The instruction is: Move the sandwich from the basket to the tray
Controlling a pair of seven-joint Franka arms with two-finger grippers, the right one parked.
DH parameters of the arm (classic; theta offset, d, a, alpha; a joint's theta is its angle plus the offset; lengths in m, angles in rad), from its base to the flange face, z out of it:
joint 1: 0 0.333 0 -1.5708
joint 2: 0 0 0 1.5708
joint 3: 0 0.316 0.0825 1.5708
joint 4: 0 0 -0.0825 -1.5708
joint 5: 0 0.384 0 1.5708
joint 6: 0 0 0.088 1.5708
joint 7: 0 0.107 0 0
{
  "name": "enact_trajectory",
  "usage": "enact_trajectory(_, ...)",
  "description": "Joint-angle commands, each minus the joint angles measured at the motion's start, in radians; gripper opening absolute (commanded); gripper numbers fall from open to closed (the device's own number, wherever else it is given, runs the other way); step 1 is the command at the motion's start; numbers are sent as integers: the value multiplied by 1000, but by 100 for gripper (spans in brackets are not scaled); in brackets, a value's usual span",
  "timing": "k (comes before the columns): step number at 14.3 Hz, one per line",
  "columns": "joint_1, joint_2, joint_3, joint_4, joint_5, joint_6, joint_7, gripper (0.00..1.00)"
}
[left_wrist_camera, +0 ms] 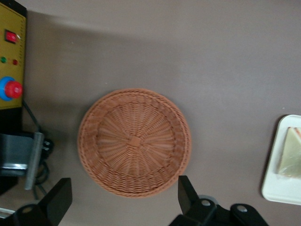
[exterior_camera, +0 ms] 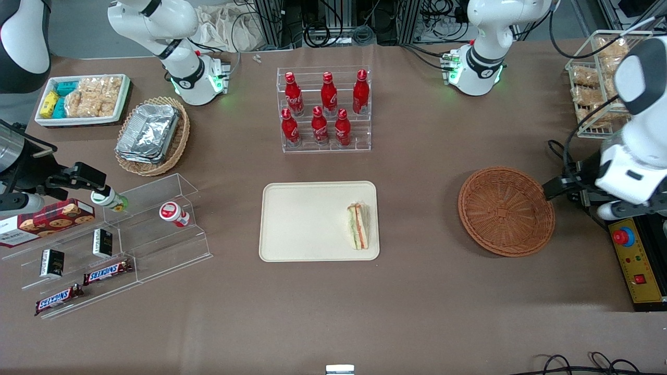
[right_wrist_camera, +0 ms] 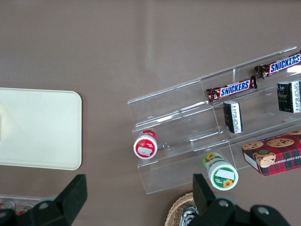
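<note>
The sandwich (exterior_camera: 357,226), a wedge of white bread with orange and green layers, lies on the cream tray (exterior_camera: 302,219) near the tray's end that faces the basket. In the left wrist view the sandwich (left_wrist_camera: 291,153) and a corner of the tray (left_wrist_camera: 282,188) show beside the round reddish-brown wicker basket (left_wrist_camera: 134,141). The basket (exterior_camera: 506,211) holds nothing and stands toward the working arm's end of the table. My gripper (exterior_camera: 555,188) hovers above the basket's rim on the side away from the tray. It (left_wrist_camera: 123,188) is open, with nothing between its black fingers (left_wrist_camera: 187,192).
A clear rack of red bottles (exterior_camera: 325,109) stands farther from the front camera than the tray. A yellow control box with a red button (exterior_camera: 633,255) sits beside the basket. A clear stepped shelf with snacks (exterior_camera: 104,245) and a tan basket of foil containers (exterior_camera: 151,135) lie toward the parked arm's end.
</note>
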Motion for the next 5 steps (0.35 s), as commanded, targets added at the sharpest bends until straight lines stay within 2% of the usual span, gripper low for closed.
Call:
enact_trajectory(1,-47,-16,51,7,-15,-14,45,100)
enact_trajectory(5,-38,32,51,79,-66,-75,39,100)
